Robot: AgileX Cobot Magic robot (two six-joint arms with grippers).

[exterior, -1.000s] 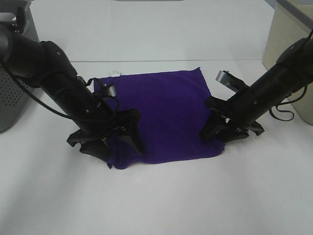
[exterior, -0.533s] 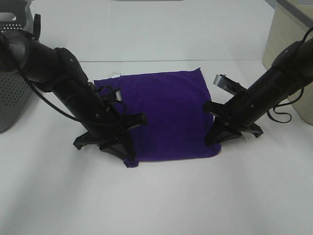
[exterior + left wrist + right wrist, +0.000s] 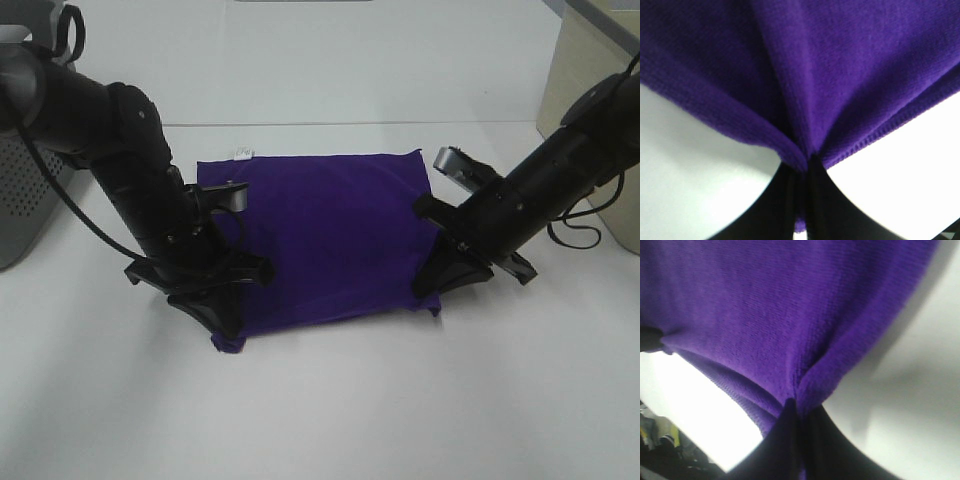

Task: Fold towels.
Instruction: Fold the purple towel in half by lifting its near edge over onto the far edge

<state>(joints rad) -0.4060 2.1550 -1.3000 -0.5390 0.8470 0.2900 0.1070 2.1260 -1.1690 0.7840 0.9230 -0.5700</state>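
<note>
Towel [image 3: 330, 235] lies on table [image 3: 320, 420], approx. centre, between the two arms; deep purple, roughly square; far edge flat on the surface w/ small white tag [image 3: 241, 152] at the far-left corner. L gripper [image 3: 222, 325] is down at the near-left corner; jaws closed tight on the cloth, no gap; a scrap of purple corner pokes out past the tips in the high view. L wrist view: the black fingers [image 3: 790, 205] meet on the hem, towel [image 3: 840, 75] gathers into folds running to the pinch, white table either side. R gripper [image 3: 437, 298] is at the near-right corner; jaws also fully closed w/ the cloth nipped between; small bit of corner shows just below it. R wrist view: same picture, fingers [image 3: 815, 445] together, towel [image 3: 765, 310] creasing toward them. Whether either corner is clear of the table, can't tell. Both arms lean in from the outer sides, L arm over the towel's left edge, R arm beside its right edge. Grey perforated basket [image 3: 25, 200] at far left, apart from the towel; beige box [image 3: 590, 80] at far right behind the R arm.
</note>
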